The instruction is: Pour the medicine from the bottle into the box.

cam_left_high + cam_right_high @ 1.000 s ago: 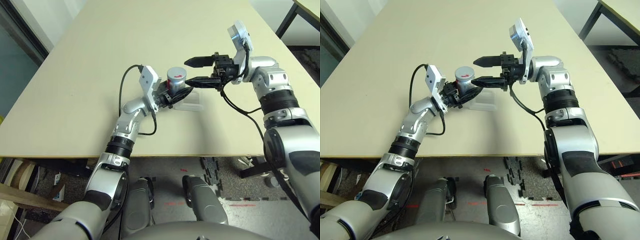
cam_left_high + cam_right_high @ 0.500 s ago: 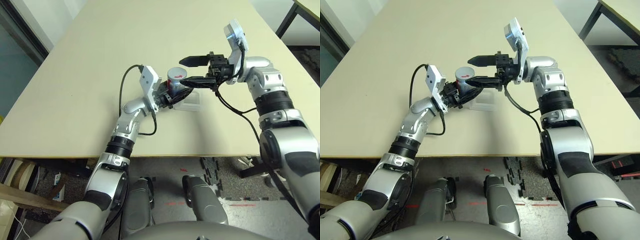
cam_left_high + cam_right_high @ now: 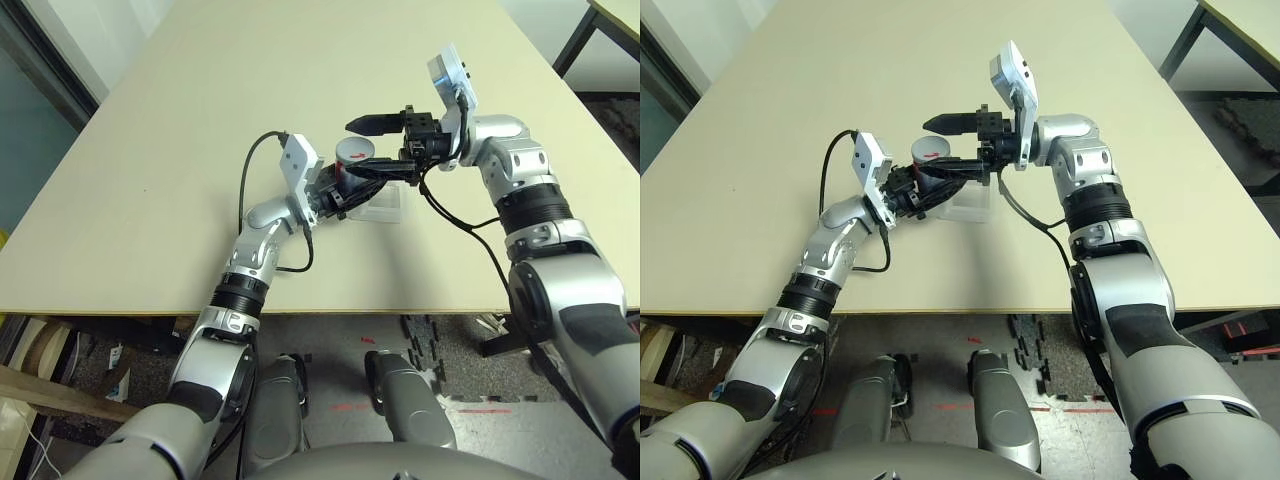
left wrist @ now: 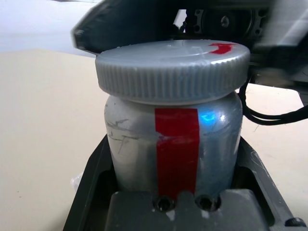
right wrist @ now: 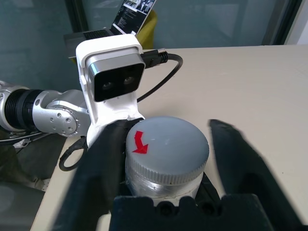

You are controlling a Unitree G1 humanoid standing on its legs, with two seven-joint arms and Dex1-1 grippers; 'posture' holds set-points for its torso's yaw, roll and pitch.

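Grey-capped bottle (image 4: 173, 120) clamped in left pincer (image 3: 345, 192); right pincer (image 5: 166, 159) straddles cap (image 5: 167, 149).

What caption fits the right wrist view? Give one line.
Right black fingers flank the round grey red-arrowed cap of the small silver-grey cylindrical bottle.

The left gripper (image 3: 345, 193) reaches forward and to the right, its fingers (image 4: 91, 183) clamped tight, the forearm rising from the table's near edge. The right gripper (image 3: 372, 147) points level toward the left, wrist bent sharply inward, its two black fingers (image 5: 103, 163) spread apart.
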